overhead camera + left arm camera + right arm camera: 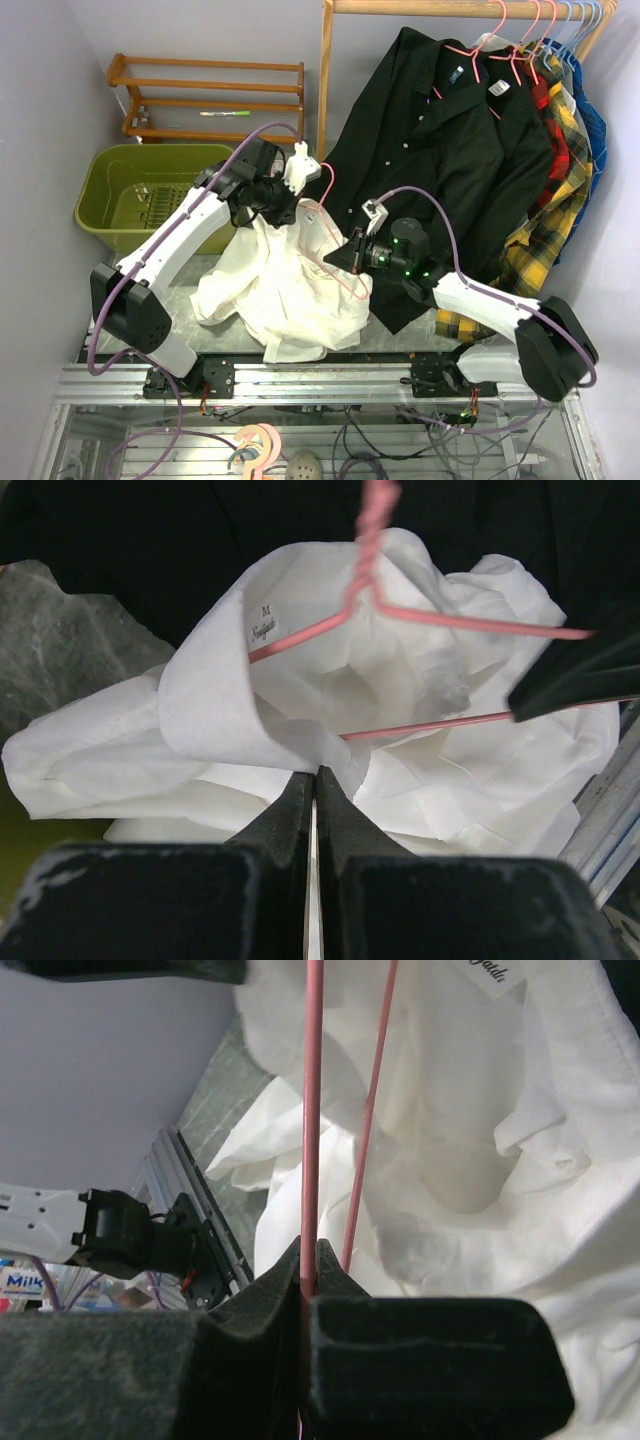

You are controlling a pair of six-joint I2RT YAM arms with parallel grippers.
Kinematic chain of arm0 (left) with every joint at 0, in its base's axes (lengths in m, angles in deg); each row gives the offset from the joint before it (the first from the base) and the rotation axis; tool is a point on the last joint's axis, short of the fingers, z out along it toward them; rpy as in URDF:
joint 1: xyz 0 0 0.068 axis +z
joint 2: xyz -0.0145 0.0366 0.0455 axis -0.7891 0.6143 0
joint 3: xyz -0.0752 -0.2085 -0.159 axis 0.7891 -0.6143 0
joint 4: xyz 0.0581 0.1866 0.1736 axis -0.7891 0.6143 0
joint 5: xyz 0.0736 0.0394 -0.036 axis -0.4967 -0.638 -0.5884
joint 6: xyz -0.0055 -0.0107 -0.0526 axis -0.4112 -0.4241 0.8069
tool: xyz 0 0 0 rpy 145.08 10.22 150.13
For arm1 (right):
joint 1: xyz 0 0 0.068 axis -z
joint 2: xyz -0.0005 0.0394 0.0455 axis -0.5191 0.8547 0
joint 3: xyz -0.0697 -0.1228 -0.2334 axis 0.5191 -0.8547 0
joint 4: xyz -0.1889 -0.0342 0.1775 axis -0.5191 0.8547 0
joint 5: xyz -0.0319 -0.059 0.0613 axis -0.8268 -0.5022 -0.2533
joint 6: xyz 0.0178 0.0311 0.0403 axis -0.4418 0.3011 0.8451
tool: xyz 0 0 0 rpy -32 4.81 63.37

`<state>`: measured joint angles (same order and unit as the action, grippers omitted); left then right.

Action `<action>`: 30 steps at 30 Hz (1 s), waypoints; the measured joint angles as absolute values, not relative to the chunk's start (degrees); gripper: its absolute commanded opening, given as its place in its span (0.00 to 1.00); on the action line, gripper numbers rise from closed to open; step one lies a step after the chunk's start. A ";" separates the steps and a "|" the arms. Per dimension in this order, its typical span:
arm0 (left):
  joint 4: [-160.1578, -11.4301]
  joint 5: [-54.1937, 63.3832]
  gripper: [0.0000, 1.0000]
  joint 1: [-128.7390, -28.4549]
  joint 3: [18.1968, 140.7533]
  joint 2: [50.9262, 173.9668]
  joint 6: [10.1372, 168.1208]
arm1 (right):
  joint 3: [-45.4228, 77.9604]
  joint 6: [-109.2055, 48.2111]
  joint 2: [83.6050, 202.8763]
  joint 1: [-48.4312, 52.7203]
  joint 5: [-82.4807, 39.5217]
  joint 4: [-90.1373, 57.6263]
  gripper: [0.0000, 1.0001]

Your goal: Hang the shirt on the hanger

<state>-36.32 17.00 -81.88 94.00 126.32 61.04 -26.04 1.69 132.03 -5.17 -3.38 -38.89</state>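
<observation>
A crumpled white collared shirt (290, 295) of thin fabric lies heaped on the table (195, 272), between the two arms. The left gripper (314, 776) has its fingers pinched together on the collar edge. The right gripper (305, 1272) is clamped on a thin pink wire hanger (312, 1110), whose wire passes into the neck opening.

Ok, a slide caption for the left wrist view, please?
Left gripper shut on the white shirt, pink hanger partly inside its collar.

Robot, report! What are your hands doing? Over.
Left hand shut on shirt. Right hand shut on hanger, partly inside shirt. Black shirt hangs close behind.
</observation>
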 measured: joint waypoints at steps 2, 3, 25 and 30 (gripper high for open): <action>-35.55 17.11 0.07 -82.51 94.50 126.23 61.04 | -24.89 1.76 135.74 -5.20 -2.75 -40.01 0.00; -35.22 17.13 0.07 -82.86 94.96 126.23 61.01 | -24.51 1.76 136.97 -5.20 -2.60 -40.51 0.00; -29.17 16.67 1.00 -86.86 94.35 129.20 52.82 | -25.65 6.39 152.24 -2.44 -2.33 -62.46 0.00; -27.35 20.52 0.99 -81.37 97.13 132.72 48.47 | -26.39 8.25 158.58 -2.09 -1.59 -68.36 0.00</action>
